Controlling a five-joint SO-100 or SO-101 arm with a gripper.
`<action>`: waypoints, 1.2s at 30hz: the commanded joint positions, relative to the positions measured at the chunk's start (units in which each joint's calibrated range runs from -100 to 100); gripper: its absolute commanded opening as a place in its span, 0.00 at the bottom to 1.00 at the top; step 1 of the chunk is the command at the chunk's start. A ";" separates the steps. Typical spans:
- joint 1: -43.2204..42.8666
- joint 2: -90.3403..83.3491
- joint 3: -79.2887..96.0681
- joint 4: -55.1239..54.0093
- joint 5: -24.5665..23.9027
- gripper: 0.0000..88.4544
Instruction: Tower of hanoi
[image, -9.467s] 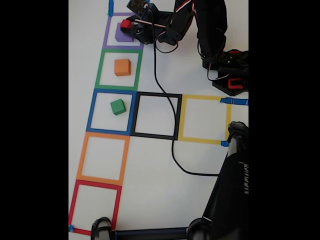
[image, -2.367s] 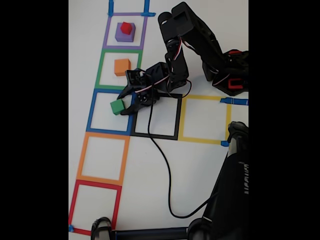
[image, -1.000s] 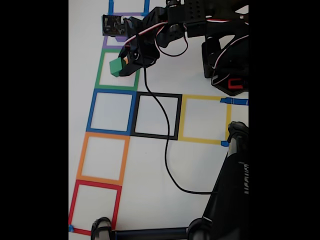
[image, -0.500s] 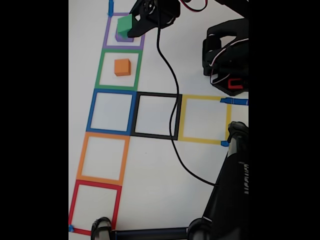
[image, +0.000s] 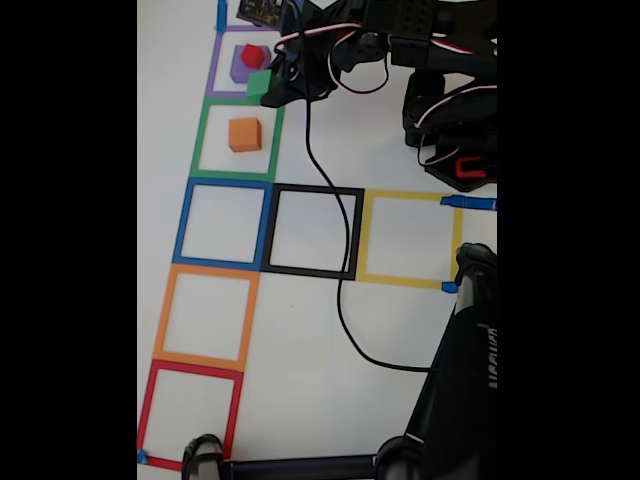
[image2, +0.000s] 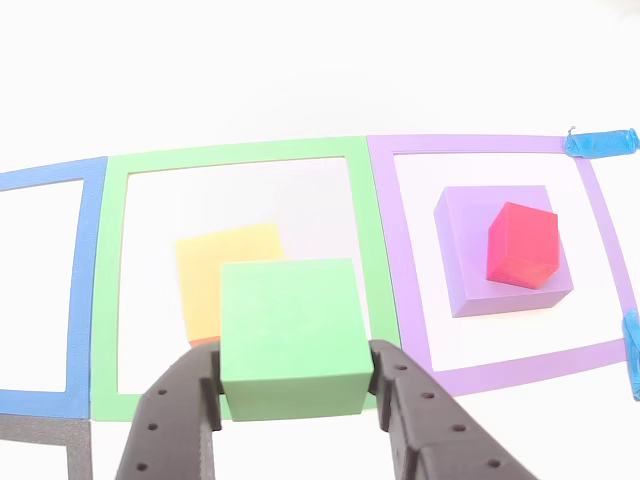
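Observation:
My gripper (image2: 295, 385) is shut on the green cube (image2: 292, 335), its two dark fingers pressing the cube's sides. In the fixed view the held green cube (image: 259, 84) hangs at the border between the purple and green tape squares, with the gripper (image: 268, 86) reaching in from the right. The red cube (image: 253, 56) sits on the purple cube (image: 241, 68) inside the purple square; the other view shows the red cube (image2: 521, 244) on the purple cube (image2: 470, 230) to the right. The orange cube (image: 244, 134) rests in the green square, partly behind the held cube (image2: 210, 275).
A column of tape squares runs down the fixed view: blue (image: 185, 222), orange (image: 165, 315), red (image: 147, 410), with black (image: 355, 232) and yellow (image: 366, 238) to the right. A black cable (image: 340, 300) trails across the table. The arm base (image: 455, 130) stands at right; a dark stand (image: 460, 380) at the bottom right.
The gripper took the green cube from the blue square, carried it up over the purple square, and has now come back down and right to the purple-green border.

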 joint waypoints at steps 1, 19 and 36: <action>-0.18 8.65 3.69 -18.52 0.36 0.04; -7.37 35.69 6.97 -53.01 0.36 0.04; -6.80 46.11 6.78 -62.08 0.36 0.05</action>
